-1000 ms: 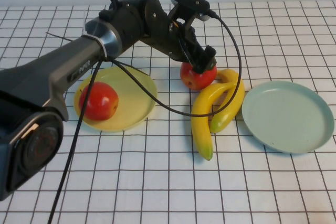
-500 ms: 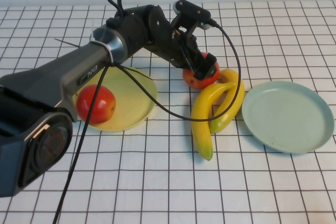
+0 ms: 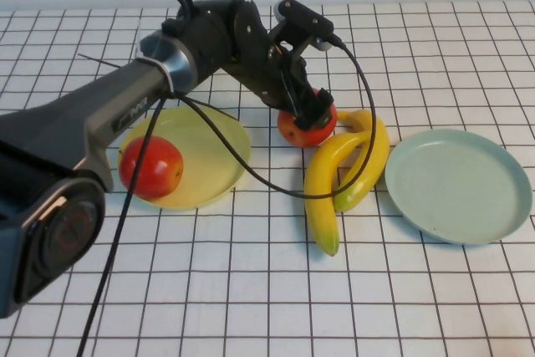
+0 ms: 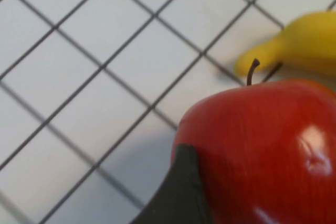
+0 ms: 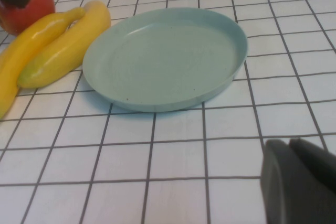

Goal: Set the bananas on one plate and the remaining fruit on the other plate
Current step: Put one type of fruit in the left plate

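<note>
My left gripper (image 3: 311, 109) is shut on a red apple (image 3: 303, 129) just left of the two bananas, low over the table. In the left wrist view the apple (image 4: 262, 145) fills the corner, with one dark finger (image 4: 181, 192) against it and a banana tip (image 4: 299, 45) behind. Two yellow bananas (image 3: 333, 175) lie side by side between the plates. A second red apple (image 3: 150, 166) sits on the yellow plate (image 3: 213, 165). The pale blue-green plate (image 3: 458, 183) is empty. My right gripper (image 5: 290, 144) is shut and empty, on the near side of that plate (image 5: 165, 56).
The table is a white cloth with a black grid. The left arm and its cable (image 3: 251, 173) reach over the yellow plate. In the right wrist view the bananas (image 5: 63, 40) and the held apple (image 5: 26, 3) lie left of the blue-green plate.
My left gripper has carried the red apple a little left, away from the bananas and toward the yellow plate. The apple on the yellow plate has shifted slightly left.
</note>
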